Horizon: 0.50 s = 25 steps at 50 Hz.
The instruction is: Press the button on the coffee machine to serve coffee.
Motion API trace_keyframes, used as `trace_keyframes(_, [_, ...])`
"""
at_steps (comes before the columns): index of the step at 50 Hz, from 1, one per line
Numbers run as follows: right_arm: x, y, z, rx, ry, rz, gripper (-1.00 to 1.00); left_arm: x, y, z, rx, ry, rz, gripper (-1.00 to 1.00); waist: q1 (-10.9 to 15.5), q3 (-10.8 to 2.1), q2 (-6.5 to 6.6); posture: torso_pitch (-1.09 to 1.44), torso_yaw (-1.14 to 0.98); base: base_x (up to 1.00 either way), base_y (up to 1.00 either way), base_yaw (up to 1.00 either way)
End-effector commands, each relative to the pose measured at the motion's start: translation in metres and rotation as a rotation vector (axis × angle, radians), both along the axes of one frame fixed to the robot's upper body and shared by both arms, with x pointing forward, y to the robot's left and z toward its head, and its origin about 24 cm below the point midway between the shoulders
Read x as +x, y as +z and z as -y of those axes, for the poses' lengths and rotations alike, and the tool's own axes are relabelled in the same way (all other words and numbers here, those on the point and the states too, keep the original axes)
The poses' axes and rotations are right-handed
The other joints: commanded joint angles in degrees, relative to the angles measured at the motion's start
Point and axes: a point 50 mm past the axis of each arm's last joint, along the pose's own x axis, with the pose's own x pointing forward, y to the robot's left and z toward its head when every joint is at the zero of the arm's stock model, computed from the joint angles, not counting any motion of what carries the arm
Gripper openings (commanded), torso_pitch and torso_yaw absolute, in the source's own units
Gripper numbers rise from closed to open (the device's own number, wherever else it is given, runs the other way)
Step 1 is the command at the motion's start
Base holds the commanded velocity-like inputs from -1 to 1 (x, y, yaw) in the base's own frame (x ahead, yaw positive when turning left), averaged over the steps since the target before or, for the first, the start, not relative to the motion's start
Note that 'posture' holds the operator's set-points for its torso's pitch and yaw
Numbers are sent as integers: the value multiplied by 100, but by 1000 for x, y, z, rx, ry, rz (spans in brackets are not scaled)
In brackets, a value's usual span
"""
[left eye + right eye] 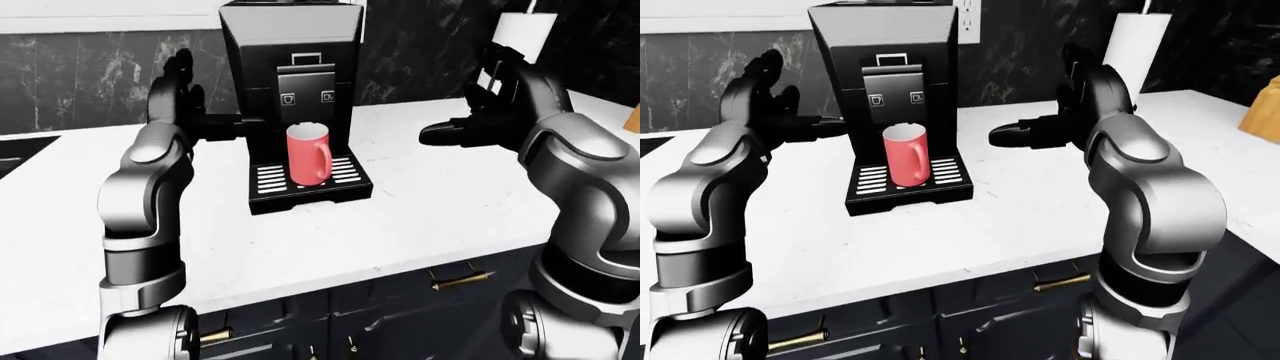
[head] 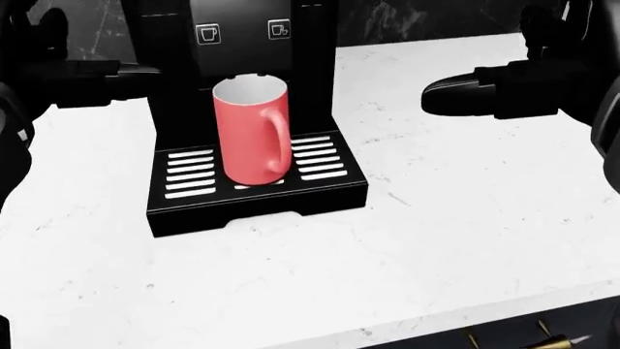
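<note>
Coffee machine (image 1: 292,67) on bench (image 2: 465,218), pink mug (image 2: 252,131) on its tray | both robot hands spread wide, empty | steer your right robot hand (image 1: 480,120) fingertip squarely onto a front button (image 2: 279,29)

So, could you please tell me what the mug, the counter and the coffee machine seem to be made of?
The mug looks like glazed ceramic: smooth pink outside, white inside. The counter looks like polished white marble or an imitation of it, given the faint grey veins. The coffee machine looks like matte black plastic, though metal is possible.
</note>
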Motion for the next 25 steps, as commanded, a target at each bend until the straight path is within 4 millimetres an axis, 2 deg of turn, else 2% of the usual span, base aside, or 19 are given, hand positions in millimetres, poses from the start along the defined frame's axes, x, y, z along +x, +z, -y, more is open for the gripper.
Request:
trace_keyframes(1, [-4,16,0,-8,-3,87,100,-4,22,1,8,-3,96,100,0,-141,-2,-31,0,0,0,0])
trace_keyframes(12, [-5,18,0,-8,-4,88,100,-5,23,3,12,-15,106,100,12,-438,-4,-37,0,0,0,0])
trace_keyframes(19, [-4,18,1,-7,-4,89,100,-4,25,4,10,-16,107,100,18,-571,-10,-40,0,0,0,0])
trace_keyframes(25, [-5,18,2,-6,-4,89,100,-5,25,7,12,-26,112,100,18,-627,-14,-40,0,0,0,0])
